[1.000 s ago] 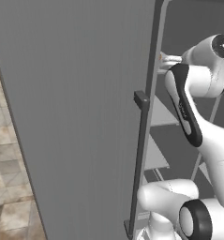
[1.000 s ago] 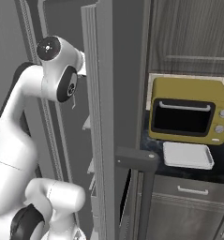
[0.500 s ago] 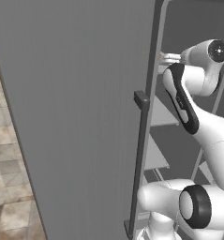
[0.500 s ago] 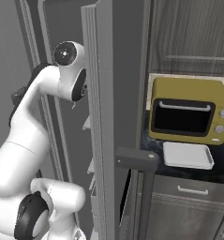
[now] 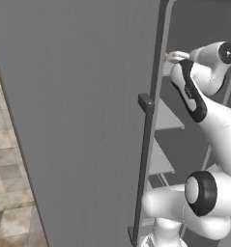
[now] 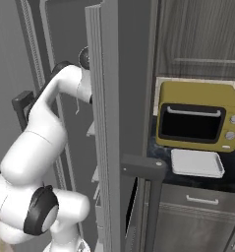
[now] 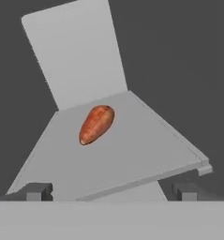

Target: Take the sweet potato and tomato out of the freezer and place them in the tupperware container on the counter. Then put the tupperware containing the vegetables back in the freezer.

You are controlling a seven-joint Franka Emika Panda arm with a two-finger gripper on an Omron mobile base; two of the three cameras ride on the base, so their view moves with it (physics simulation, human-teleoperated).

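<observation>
Reaching into the freezer (image 5: 88, 120) for the sweet potato (image 7: 96, 124) looks like the step in hand; nothing is out yet. In the hand view the gripper (image 7: 111, 191) stands spread wide, holding and touching nothing, its left tip (image 7: 37, 191) at one side and the right opposite. The sweet potato lies ahead of the gripper on a pale shelf (image 7: 146, 150), slightly left of centre. Next: advance and straddle it before closing. The tupperware container (image 6: 196, 163) waits on the table (image 6: 188, 177).

Arm's hand (image 6: 87, 74) seemingly behind freezer door (image 6: 109, 123)
</observation>
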